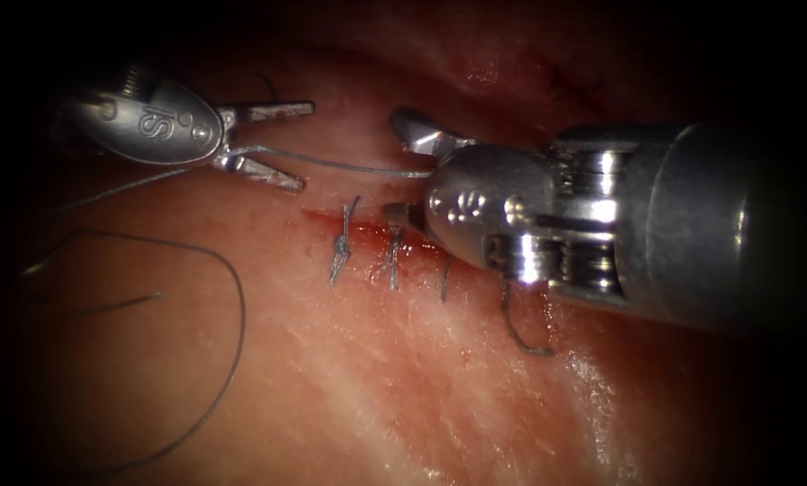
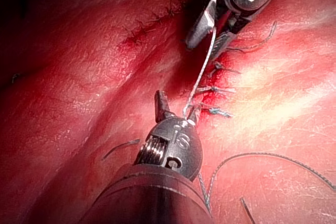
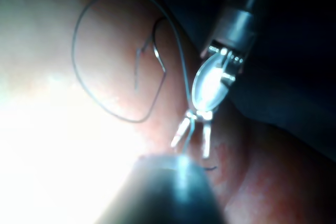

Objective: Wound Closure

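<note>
Here, endoscope view: the silver two-jawed left tool [image 1: 268, 144] sits with jaws spread above the red stitched cut [image 1: 376, 236] in the pale pink tissue [image 1: 403, 387]; a taut grey thread [image 1: 349, 166] runs from between those jaws to the bulky steel right tool [image 1: 414, 171], whose jaws are also apart.
Needle: lies inside the loose thread loop in the right wrist view.
Left wrist view: thread [image 2: 202, 74] stretches between both tools beside the stitches [image 2: 212, 90].
Right wrist view: loose thread loop [image 3: 89, 72] lies on tissue near the left tool [image 3: 191, 132].
</note>
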`<move>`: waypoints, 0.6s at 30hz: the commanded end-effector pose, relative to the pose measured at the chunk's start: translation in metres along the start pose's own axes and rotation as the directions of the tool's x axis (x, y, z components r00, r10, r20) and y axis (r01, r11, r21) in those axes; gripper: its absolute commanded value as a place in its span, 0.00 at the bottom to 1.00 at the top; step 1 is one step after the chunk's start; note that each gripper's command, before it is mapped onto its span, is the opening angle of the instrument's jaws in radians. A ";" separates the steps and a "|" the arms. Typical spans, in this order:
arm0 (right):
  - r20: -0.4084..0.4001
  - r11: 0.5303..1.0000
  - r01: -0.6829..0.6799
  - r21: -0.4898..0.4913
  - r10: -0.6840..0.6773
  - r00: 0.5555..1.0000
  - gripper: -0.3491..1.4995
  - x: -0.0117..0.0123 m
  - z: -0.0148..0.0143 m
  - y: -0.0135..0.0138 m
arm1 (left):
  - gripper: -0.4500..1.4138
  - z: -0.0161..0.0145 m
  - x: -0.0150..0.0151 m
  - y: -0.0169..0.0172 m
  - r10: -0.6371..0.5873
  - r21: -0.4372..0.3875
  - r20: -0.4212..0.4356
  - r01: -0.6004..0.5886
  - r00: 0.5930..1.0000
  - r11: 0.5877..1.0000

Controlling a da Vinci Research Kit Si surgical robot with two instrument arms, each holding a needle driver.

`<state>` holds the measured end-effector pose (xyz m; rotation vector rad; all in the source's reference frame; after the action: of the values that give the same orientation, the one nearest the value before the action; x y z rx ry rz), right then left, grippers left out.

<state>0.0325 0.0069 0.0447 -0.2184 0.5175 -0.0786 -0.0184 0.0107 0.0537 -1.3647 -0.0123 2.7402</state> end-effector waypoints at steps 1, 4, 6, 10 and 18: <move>-0.007 1.000 0.009 0.006 -0.009 1.000 0.00 0.0005 0.0006 -0.0002 | 0.40 0.0007 -0.0004 0.0003 -0.001 -0.004 -0.002 0.001 1.000 1.000; -0.043 1.000 0.025 0.011 -0.025 0.999 0.00 0.0011 -0.0005 -0.0011 | 0.41 0.0005 -0.0006 0.0000 -0.001 -0.008 -0.004 0.001 1.000 1.000; -0.060 1.000 0.013 0.017 -0.011 0.998 0.00 0.0021 -0.0017 -0.0026 | 0.41 0.0004 -0.0010 -0.0007 -0.002 -0.012 -0.008 0.002 1.000 1.000; -0.098 0.997 -0.008 0.072 0.015 0.995 0.00 0.0052 -0.0041 -0.0075 | 0.44 0.0007 -0.0024 -0.0026 -0.003 0.011 0.036 0.002 0.999 1.000; -0.148 0.986 -0.004 0.170 0.029 0.989 0.31 0.0101 -0.0063 -0.0170 | 0.45 0.0017 -0.0028 -0.0037 -0.014 0.052 0.020 0.013 1.000 0.999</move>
<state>0.0370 -0.0111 0.0380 -0.0518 0.6604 -0.1124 -0.0176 0.0146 0.0564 -1.3124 0.0544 2.7182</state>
